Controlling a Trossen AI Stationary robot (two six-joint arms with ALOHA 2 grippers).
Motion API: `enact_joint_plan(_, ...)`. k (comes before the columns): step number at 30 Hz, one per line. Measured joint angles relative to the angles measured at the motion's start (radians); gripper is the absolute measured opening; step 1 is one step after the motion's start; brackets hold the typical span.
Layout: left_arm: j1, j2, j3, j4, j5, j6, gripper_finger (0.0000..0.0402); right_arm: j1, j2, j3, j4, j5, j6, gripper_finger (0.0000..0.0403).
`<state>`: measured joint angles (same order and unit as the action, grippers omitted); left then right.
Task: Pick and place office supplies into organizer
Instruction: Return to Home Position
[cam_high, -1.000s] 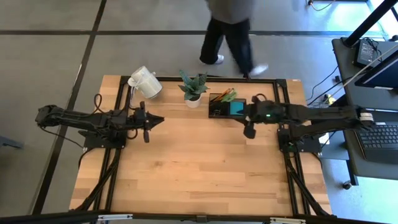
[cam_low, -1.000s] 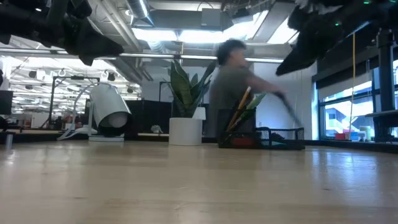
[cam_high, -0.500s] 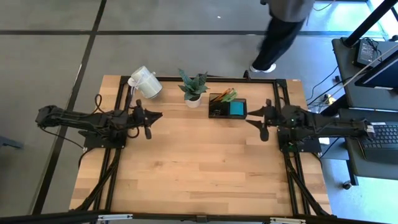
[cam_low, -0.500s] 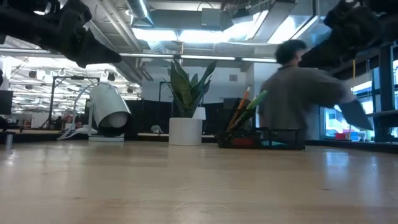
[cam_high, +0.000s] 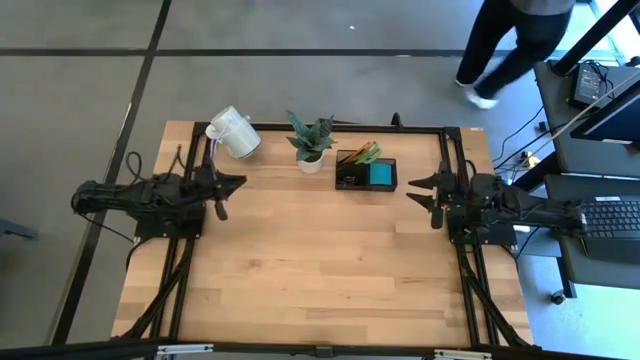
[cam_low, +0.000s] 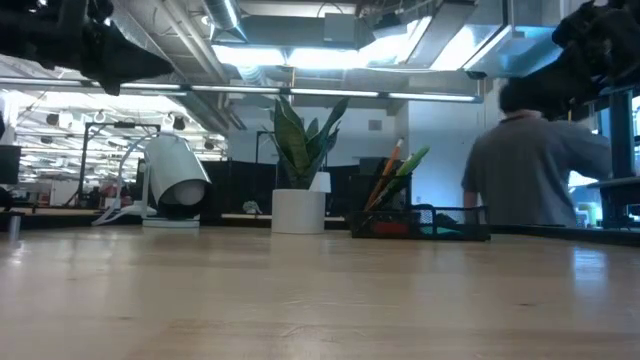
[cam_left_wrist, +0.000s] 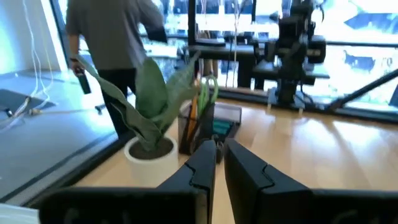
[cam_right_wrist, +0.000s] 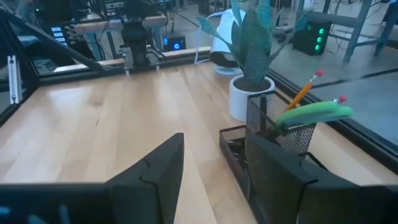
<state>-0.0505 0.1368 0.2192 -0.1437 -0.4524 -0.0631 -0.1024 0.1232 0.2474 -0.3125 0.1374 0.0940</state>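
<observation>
Snagging the organizer (cam_high: 365, 172) looks like the main hazard. It sits just ahead of the right end effector (cam_high: 415, 190) and slightly to one side. That end effector's fingers are partly open and hold nothing, so a sweep or turn on the way home could catch the mesh wall. It could equally catch the pencils (cam_right_wrist: 305, 92) and green scissors (cam_right_wrist: 314, 112) that lean out of the tall cup, tipping them onto the tabletop (cam_high: 320, 270). The blue sticky-note pad (cam_high: 381, 174) lies in the compartment nearest that end effector and could be jolted out the same way. The left end effector (cam_high: 236, 182), fingers drawn nearly together on nothing, is well apart from the organizer, with the potted plant (cam_high: 312, 140) between. Its nearer dangers are the plant's leaves ahead and the white lamp standing close by; a careless swing might knock either. A person (cam_high: 512, 38) is on the floor beyond the far edge, on the right arm's side, so a wide arc there would be unwise.
</observation>
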Motion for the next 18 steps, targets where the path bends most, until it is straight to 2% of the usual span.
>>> enact_joint_plan(5, 0.002, -0.104, 0.000, -0.042, -0.034, 0.039, 0.0026, 0.000, -0.055, 0.000, -0.004, 0.000, -0.021, 0.0175)
enact_joint_plan(12, 0.069, -0.135, 0.000, -0.071, -0.191, 0.050, 0.0026, 0.000, -0.076, 0.000, 0.010, 0.041, -0.082, 0.0175)
enact_joint_plan(18, 0.165, -0.127, -0.001, -0.066, -0.047, 0.038, 0.0026, 0.000, -0.076, 0.000, 0.010, 0.074, -0.103, 0.0175)
